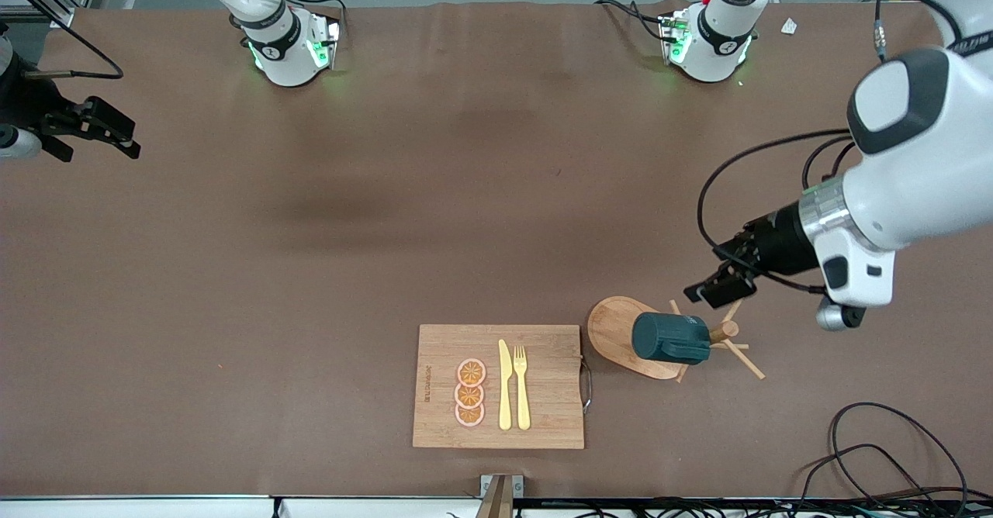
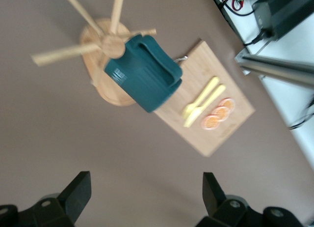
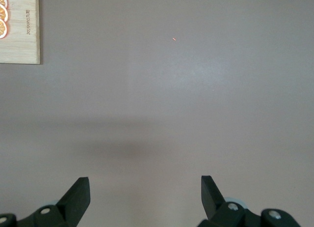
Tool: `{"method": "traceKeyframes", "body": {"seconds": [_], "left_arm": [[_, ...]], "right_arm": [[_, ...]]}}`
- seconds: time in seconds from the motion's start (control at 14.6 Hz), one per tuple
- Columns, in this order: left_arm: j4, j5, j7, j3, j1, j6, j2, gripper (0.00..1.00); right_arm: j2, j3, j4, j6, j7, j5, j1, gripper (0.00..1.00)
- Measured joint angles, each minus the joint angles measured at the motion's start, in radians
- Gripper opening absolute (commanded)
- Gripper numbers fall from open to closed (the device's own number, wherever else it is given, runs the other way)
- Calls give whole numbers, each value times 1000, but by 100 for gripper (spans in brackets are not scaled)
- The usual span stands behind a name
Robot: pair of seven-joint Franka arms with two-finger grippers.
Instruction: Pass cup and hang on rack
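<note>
The dark teal cup (image 1: 669,338) hangs sideways on a peg of the wooden rack (image 1: 613,328), close to the central post and above the oval base. My left gripper (image 1: 710,293) hovers well above the table, clear of the rack, open, touching nothing. In the left wrist view the cup (image 2: 144,72) and the rack (image 2: 114,45) lie ahead of the open left gripper (image 2: 147,187), well apart from it. My right gripper (image 1: 99,146) waits open above the right arm's end of the table; in the right wrist view, this gripper (image 3: 145,187) has only bare table under it.
A bamboo cutting board (image 1: 543,394) lies beside the rack toward the right arm's end, near the table's front edge. On it are a yellow knife (image 1: 504,386), a fork (image 1: 521,386) and three orange slices (image 1: 470,392). Black cables (image 1: 877,456) lie at the front corner.
</note>
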Motion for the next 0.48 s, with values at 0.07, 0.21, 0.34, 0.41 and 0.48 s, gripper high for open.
{"method": "traceKeyframes", "body": {"seconds": [0.07, 0.21, 0.34, 0.41, 0.48], "left_arm": [[0, 58, 85, -2, 0, -41, -20, 100], [1, 162, 252, 2, 10, -119, -62, 100], [1, 230, 416, 6, 19, -200, -108, 100], [1, 244, 494, 10, 23, -223, -133, 100], [2, 248, 568, 23, 26, -235, -160, 100]], "right_arm": [[0, 0, 0, 0, 0, 0, 0, 100], [0, 0, 0, 0, 0, 0, 0, 100], [0, 0, 0, 0, 0, 0, 0, 100], [0, 0, 0, 0, 0, 0, 0, 100], [0, 0, 0, 0, 0, 0, 0, 100]]}}
